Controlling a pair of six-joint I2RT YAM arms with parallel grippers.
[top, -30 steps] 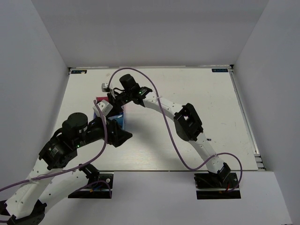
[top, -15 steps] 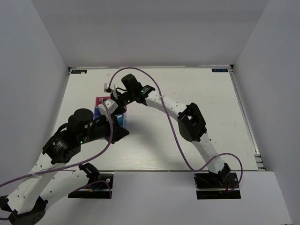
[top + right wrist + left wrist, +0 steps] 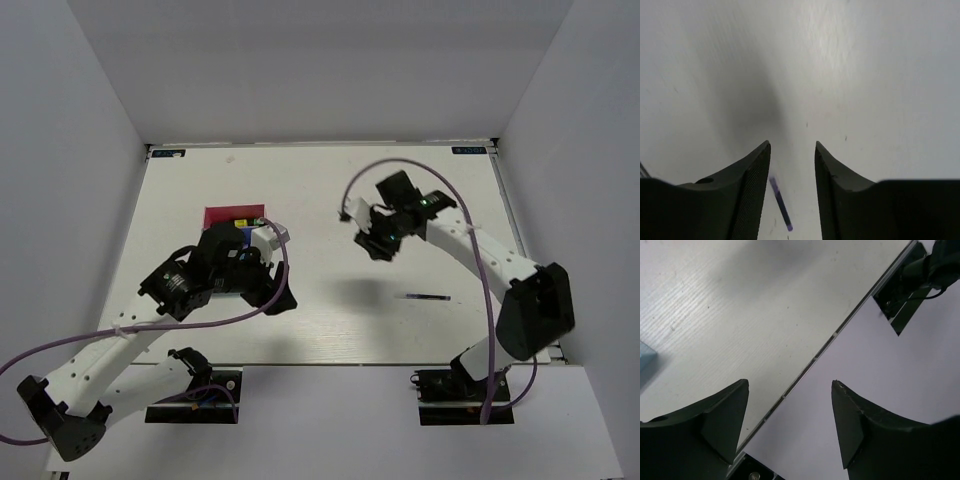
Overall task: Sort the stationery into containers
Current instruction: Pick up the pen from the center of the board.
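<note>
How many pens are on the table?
1. The pen lies on the right half of the table, toward the near edge. More may hide under the left arm.

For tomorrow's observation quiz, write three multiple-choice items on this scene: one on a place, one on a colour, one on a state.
1. Where does the thin pen lie?
A in a bin
B on the bare table, right of centre
C on an arm's base

2. What colour is the far bin?
A magenta
B yellow
C green

3. How is the right hand?
A shut on a marker
B open and empty
C out of view

Key: 1 B, it lies alone on the table; 2 A, the top view shows magenta; 3 B, a clear gap shows between its fingers.
</note>
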